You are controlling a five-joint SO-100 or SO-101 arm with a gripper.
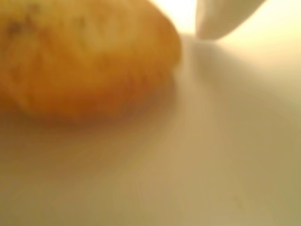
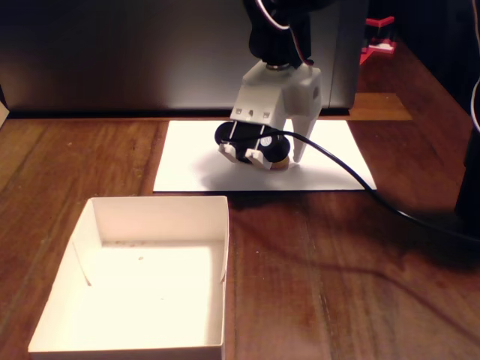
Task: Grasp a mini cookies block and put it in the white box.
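The mini cookies block (image 1: 84,56) fills the left of the wrist view as a blurred tan-brown disc with dark specks, lying on a white sheet. A white fingertip (image 1: 221,21) stands to its upper right, with a gap between them. In the fixed view my gripper (image 2: 279,160) is lowered onto the sheet, open, with the cookie (image 2: 280,165) between its fingers. The white box (image 2: 157,217) sits empty at the front left, apart from the gripper.
A flat white paper sheet (image 2: 195,161) lies on the brown wooden table under the gripper. A black cable (image 2: 352,176) runs from the gripper off to the right. A dark panel stands behind, and a red object (image 2: 379,37) sits at the back right.
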